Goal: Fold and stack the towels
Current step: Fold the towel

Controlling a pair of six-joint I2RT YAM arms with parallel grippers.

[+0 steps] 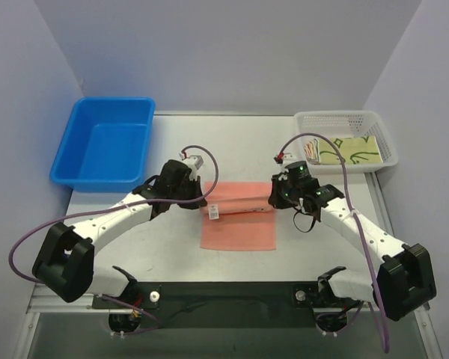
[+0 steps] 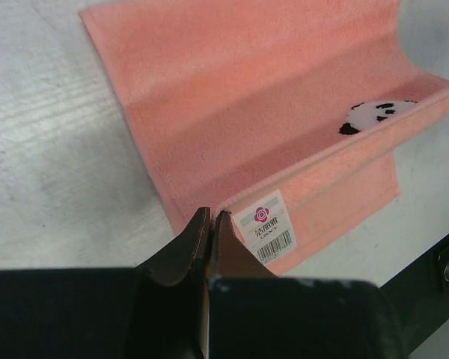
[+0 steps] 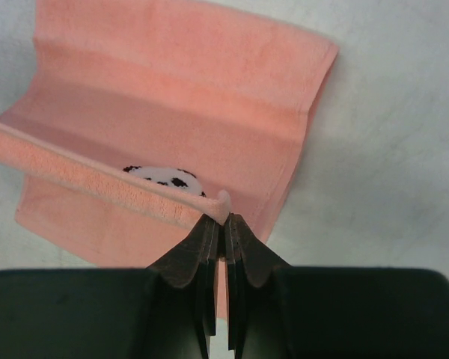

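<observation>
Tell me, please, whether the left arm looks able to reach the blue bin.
Probably yes: nothing stands between the left claw and the blue bin close by, though the claw is shut on the pink towel.

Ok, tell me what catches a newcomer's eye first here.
A pink towel lies at the table's middle, its raised edge pinched at each end by the left fingers and right fingers, both shut on it. A blue bin sits at the far left corner; a white basket at the far right holds a green towel.
</observation>
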